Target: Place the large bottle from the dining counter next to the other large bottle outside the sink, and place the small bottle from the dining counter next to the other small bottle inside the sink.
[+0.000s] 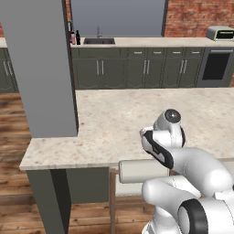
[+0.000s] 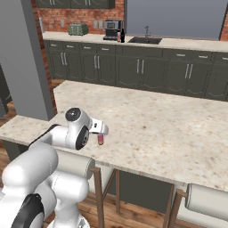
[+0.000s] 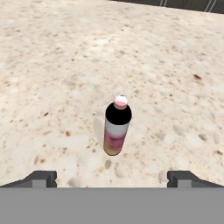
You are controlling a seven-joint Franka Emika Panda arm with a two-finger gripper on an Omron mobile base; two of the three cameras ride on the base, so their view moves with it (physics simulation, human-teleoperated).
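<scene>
While the small bottle (image 3: 117, 127) stands upright on the dining counter (image 3: 52, 65), we hover our gripper (image 3: 112, 178) above it, jaws spread wide and empty. Step in hand: fetching it. Next, we judge, calls for descending to straddle its body. Across the room, the sink (image 1: 98, 41); its contents are too distant to tell

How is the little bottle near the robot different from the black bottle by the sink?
The little bottle is short and pinkish; the black bottle is taller and dark. The little bottle stands on the dining counter; the black bottle stands beside the sink. Both stand upright.
</scene>
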